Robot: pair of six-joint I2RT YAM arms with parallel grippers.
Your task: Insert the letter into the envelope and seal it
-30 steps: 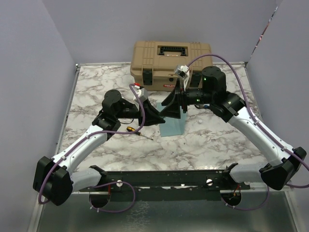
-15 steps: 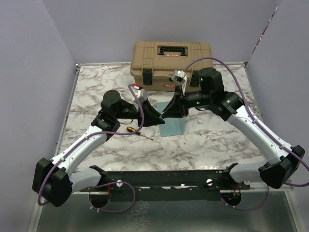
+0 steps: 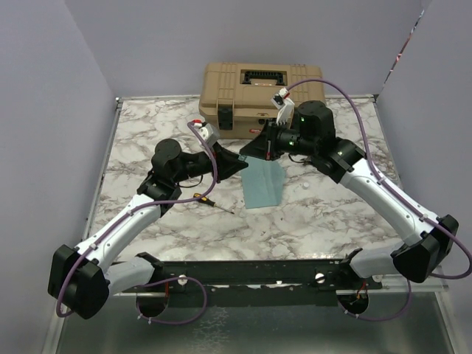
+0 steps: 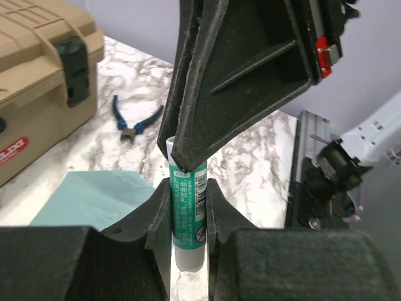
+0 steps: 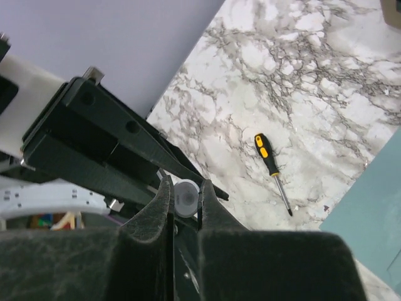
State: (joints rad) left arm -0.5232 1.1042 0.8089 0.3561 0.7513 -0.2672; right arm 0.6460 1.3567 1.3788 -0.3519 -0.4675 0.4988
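Note:
The teal envelope (image 3: 263, 186) lies flat on the marble table, between the two arms; it also shows in the left wrist view (image 4: 94, 197) and the right wrist view (image 5: 376, 207). The letter is hidden from every view. My left gripper (image 3: 240, 164) (image 4: 187, 188) is shut on a green-labelled glue stick (image 4: 188, 207), held above the envelope's far left corner. My right gripper (image 3: 254, 151) (image 5: 185, 188) meets it from the other side. It is shut on the stick's white round cap (image 5: 186, 195).
A tan toolbox (image 3: 262, 96) stands at the back of the table. A yellow-and-black screwdriver (image 3: 210, 200) (image 5: 270, 160) lies left of the envelope. Blue-handled pliers (image 4: 135, 122) lie on the marble in front of the toolbox's right end.
My right gripper swung toward the left gripper and closed on the glue stick's cap. Both grippers shifted back, uncovering more of the envelope.

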